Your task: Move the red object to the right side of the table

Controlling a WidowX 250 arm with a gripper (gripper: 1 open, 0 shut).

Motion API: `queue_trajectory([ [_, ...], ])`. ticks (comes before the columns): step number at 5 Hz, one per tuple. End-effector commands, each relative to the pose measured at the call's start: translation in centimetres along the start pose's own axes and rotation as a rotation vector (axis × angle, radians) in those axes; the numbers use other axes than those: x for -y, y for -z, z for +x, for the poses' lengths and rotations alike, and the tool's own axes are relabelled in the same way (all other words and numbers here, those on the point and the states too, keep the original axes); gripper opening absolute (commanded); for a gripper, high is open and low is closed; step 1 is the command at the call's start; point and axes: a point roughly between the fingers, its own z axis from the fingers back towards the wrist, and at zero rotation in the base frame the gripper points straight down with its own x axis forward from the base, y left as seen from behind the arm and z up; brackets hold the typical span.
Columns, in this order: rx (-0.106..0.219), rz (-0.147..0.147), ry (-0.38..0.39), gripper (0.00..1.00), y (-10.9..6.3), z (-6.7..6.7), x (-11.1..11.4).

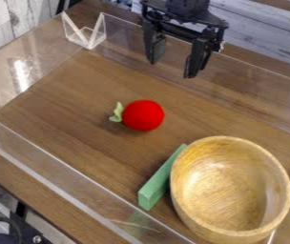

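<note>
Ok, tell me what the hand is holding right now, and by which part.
Nothing is held. The hand hangs open above the back of the table, its fingers apart with nothing between them. The red object lies by itself on the wood.

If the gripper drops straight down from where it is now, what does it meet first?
Most likely bare table. The open gripper points down near the back edge, and the red object seems to lie nearer the camera, off that line, though one view leaves depth unsure.
</note>
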Motion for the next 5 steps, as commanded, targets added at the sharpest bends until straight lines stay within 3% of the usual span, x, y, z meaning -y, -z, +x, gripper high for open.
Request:
queue_trajectory([
  [1, -0.020, -0.005, 0.020, 1.00, 1.2, -0.3, 0.4],
  [2, -0.034, -0.010, 0.048, 1.00, 3.3, -0.5, -0.7],
  [3, -0.004, 0.002, 0.104, 1.00, 5.6, -0.8, -2.2],
  [4, 0.037, 0.007, 0.186, 1.00, 6.8, -1.2, -4.4],
  [5, 0.102, -0.002, 0.244, 1.00, 7.4, -0.8, -6.2],
])
